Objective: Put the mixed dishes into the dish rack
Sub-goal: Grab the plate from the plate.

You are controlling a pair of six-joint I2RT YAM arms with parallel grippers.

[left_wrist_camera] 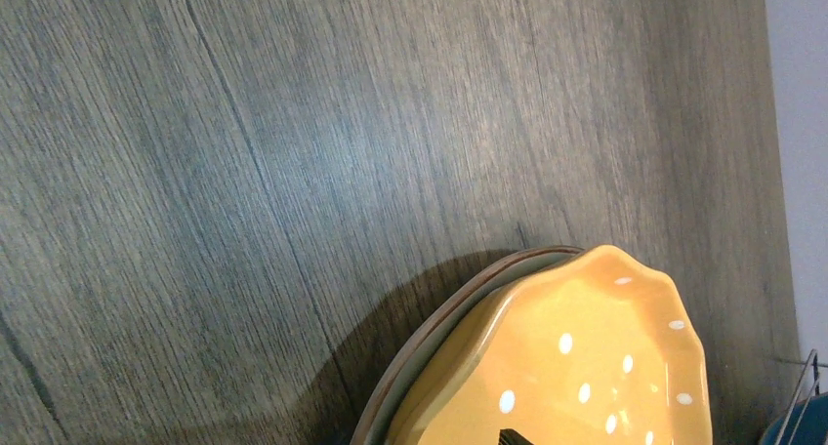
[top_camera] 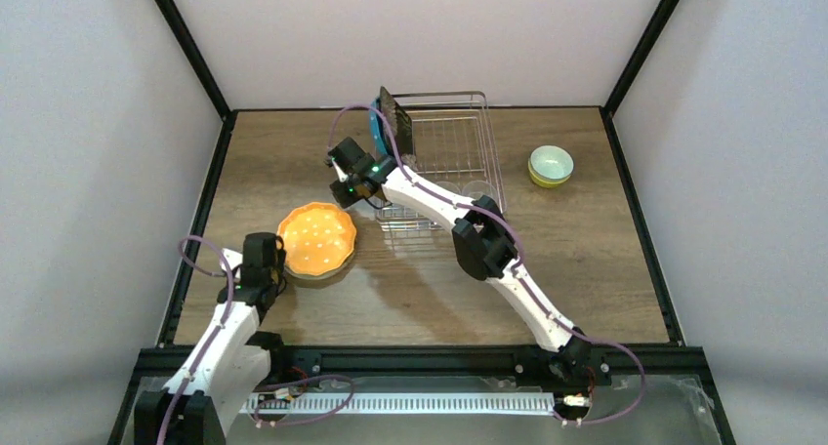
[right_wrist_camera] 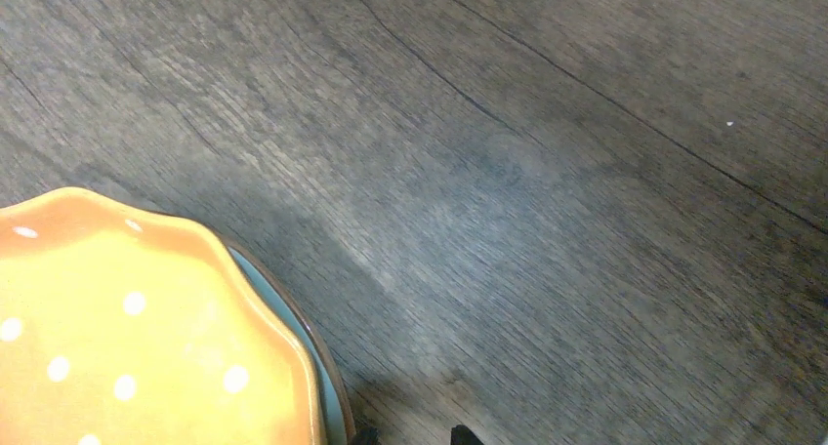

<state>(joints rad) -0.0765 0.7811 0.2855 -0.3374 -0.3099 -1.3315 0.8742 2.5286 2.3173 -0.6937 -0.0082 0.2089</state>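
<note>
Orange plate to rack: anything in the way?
Yes. The right arm reaches across between the orange plate and the rack, with the right gripper beside the rack's left side. No dish lies on that line.

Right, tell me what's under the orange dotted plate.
A pale green plate: only its brown-edged rim shows past the orange dotted plate. Its face is covered, so any pattern or further dish beneath is hidden.

Orange plate (top_camera: 316,240), white dots — pale green plate (right_wrist_camera: 330,398) beneath, brown rim. Mint bowl (top_camera: 552,159) over yellow-green bowl (top_camera: 539,181). Table (top_camera: 586,260) brown woodgrain.
</note>
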